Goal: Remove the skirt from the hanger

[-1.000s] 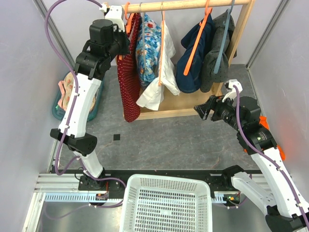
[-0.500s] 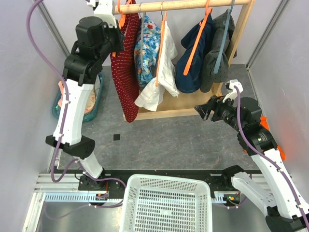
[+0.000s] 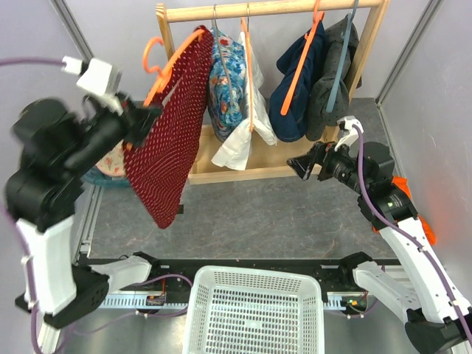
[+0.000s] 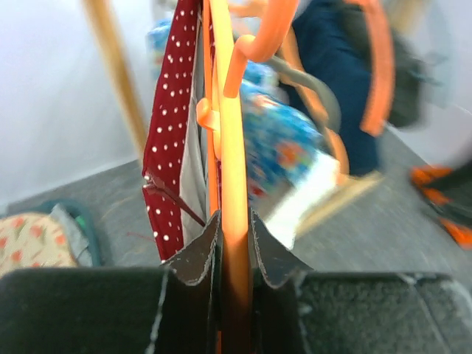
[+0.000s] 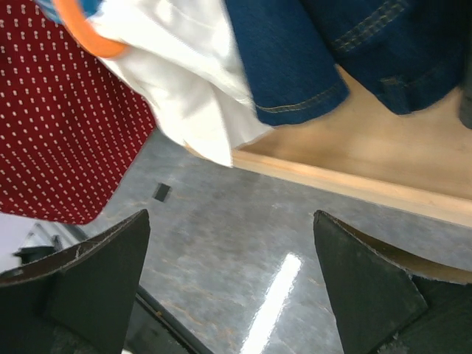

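The dark red polka-dot skirt (image 3: 166, 140) hangs from a thin orange hanger (image 3: 164, 70) that is off the rail and tilted, its hook (image 3: 151, 51) free in the air left of the rack. My left gripper (image 3: 140, 118) is shut on one shoulder end of the hanger. In the left wrist view the orange hanger (image 4: 232, 147) runs straight up between the fingers of the left gripper (image 4: 234, 236), with the skirt (image 4: 166, 133) to its left. My right gripper (image 3: 302, 166) stands open and empty in front of the rack's base, right of the skirt (image 5: 59, 125), its jaws wide in the right wrist view (image 5: 228, 221).
On the wooden rail (image 3: 273, 9) hang a blue floral garment (image 3: 225, 74), a white one (image 3: 243, 140), a navy one (image 3: 299, 88) and a grey one (image 3: 332, 81). The rack's wooden base (image 3: 280, 158) lies below. A white basket (image 3: 254, 310) sits at the near edge.
My left arm has lifted the hanger with the skirt off the rail and swung it left and toward the near side. The right gripper has opened wider.
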Available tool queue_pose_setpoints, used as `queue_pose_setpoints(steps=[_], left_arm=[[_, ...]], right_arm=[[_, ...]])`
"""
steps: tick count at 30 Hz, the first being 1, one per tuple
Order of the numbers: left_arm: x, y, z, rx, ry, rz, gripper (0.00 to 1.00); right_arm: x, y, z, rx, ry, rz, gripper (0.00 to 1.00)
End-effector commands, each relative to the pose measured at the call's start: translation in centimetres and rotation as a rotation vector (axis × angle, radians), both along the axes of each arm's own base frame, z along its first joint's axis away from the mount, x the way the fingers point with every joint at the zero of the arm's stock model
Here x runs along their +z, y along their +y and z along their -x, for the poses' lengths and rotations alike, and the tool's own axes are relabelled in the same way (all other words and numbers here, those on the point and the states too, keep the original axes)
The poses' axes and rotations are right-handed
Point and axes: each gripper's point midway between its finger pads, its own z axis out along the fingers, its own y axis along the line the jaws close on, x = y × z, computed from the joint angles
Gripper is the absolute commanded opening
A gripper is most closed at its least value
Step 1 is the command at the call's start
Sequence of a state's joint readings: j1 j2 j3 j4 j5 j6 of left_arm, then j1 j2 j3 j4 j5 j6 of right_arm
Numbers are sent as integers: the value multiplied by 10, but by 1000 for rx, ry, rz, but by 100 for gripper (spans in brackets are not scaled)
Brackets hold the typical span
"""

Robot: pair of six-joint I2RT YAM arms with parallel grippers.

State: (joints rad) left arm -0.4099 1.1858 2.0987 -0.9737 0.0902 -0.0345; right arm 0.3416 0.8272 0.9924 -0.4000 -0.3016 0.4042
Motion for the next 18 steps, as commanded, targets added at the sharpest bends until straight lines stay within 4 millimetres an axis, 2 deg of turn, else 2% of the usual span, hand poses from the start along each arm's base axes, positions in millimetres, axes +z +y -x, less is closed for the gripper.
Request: queue_pose_setpoints(steps=[1, 2, 4, 7, 12, 16, 18], left_arm=[[27, -24, 89, -378, -181, -83, 4], [32, -18, 109, -397, -219, -82, 4], [35, -16, 128, -429, -255, -80, 4], [35, -12, 159, -489, -298, -90, 4], [28, -5, 179, -508, -321, -109, 2], [28, -5, 190, -533, -337, -115, 2], [28, -4, 189, -527, -338, -115, 2]], right_arm=[[62, 28, 5, 137, -132, -147, 98], [70, 32, 6, 155, -147, -161, 98], [81, 40, 10, 196, -185, -171, 98], [100, 38, 11, 191, -262, -149, 98], [146, 35, 29, 224, -396, -186, 98], [164, 42, 50, 314, -427, -266, 98], [170, 47, 61, 371, -428, -315, 98]])
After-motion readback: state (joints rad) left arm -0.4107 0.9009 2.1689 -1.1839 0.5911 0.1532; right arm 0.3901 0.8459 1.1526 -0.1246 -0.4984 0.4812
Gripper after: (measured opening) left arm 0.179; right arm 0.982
